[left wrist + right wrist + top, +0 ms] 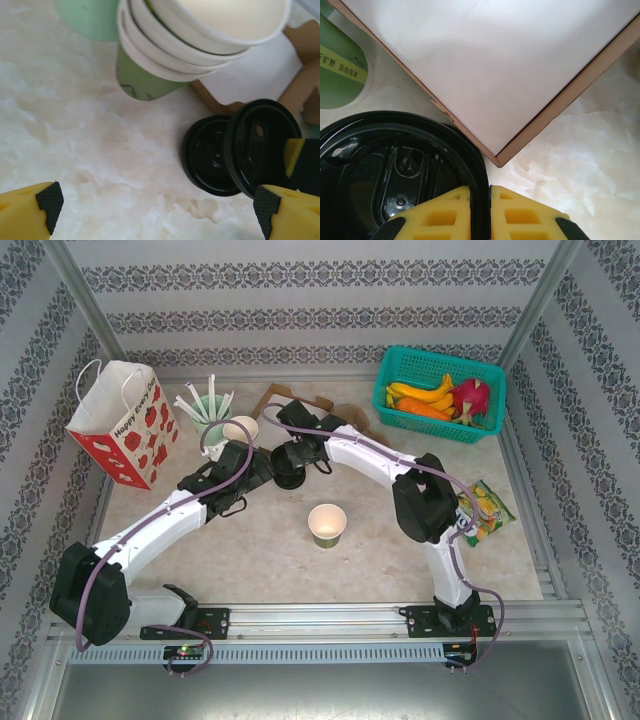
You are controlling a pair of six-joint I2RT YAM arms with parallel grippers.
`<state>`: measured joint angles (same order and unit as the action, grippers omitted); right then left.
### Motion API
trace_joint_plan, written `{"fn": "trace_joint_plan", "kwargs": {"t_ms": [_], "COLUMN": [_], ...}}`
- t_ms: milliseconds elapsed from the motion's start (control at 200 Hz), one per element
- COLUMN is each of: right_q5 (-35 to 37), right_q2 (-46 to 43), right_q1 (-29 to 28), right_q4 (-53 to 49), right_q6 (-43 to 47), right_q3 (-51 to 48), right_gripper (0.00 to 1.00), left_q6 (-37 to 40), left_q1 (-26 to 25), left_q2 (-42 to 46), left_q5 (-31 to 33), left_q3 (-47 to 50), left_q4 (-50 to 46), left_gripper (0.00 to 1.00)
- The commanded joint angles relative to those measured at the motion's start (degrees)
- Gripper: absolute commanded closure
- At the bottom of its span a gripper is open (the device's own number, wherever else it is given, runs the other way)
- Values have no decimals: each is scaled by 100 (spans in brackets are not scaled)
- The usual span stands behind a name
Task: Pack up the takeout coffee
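Note:
The takeout coffee's green paper cup [327,525] stands open and lidless mid-table, its cream inside showing. Behind it, my right gripper [480,195] is shut on the rim of a round black lid [395,165]. In the left wrist view that lid [262,147] stands tilted on edge above another black lid [210,155] that lies flat on the table. My left gripper [155,212] hangs open over bare marble just left of the lids, with nothing between its yellow fingers [42,202].
A stack of green cups [150,75] stands to the left of the lids, with a pale mint cup of white sticks [210,408] beside it. The brown cardboard carrier [495,60] lies by the lids. A strawberry paper bag [125,425] stands far left, a teal fruit basket [440,395] far right, a snack packet [487,508] at right.

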<state>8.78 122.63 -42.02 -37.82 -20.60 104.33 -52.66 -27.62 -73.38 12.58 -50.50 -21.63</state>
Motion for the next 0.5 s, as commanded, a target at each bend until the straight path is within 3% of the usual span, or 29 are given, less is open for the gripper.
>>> {"fn": "trace_joint_plan", "kwargs": {"t_ms": [0,155,305,495], "right_q5": [185,243,450,595], "right_q2": [-274,-797,-1328,-1701], "right_q1": [-109,-144,-227,-303], "right_q4": [498,1405,2310,2997], "right_q6": [-37,-75,-80,-128], "right_q3": [-346,-1123,-1930,-2532], "right_gripper": [85,85,85,85], "left_q6": [342,507,591,947], "left_q1": [114,176,247,284], "left_q2": [111,-5,-192,-449], "left_q5": [-570,-1231,-1608,-1978], "left_q3": [118,199,90,-173], "left_q4": [708,1257,1404,1413], "left_gripper": [0,6,21,32]}}
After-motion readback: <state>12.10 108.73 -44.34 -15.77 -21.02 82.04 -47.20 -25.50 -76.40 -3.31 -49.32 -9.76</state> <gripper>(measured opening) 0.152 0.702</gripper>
